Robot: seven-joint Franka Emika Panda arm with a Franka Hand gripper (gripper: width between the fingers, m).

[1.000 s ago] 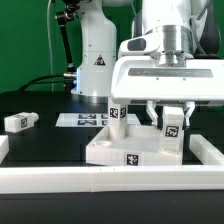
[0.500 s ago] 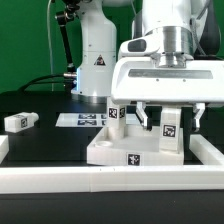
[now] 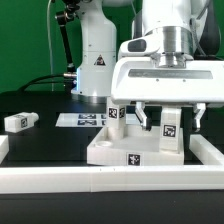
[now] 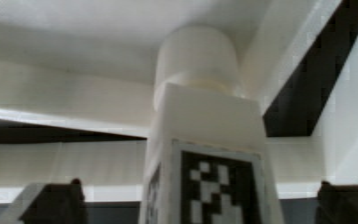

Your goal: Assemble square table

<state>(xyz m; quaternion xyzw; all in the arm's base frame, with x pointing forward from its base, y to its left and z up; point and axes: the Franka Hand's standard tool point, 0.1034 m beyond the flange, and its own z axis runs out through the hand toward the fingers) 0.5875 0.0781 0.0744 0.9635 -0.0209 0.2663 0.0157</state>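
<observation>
- Our gripper (image 3: 170,121) is let go and wide open. Its two fingers (image 3: 143,120) hang on either side of a leg (image 3: 171,130), with a clear gap on both sides, so it's grasping nothing.
- That leg stands upright on the table top (image 3: 105,150), at the corner toward the exterior view's right, and we can see a black-and-white tag on its face.
- A second leg (image 3: 117,115) also stands upright on the table top, further toward the exterior view's left and a bit further back. It has a tag too.
- The table top lies flat on the black table (image 3: 40,140), just behind the long white rail (image 3: 90,182), with a tag on its front edge.
- A third leg (image 3: 20,121) lies on its side on the black table, well apart from the rest, over on the exterior view's left.
- The marker board (image 3: 82,120) lies flat between that loose leg and the table top, in front of the robot base (image 3: 97,60).
- In the wrist view the leg (image 4: 202,120) fills the middle, with a rounded stub at one end and the tag on its flat face. The dark fingers (image 4: 51,203) sit off to either side, not touching it.
</observation>
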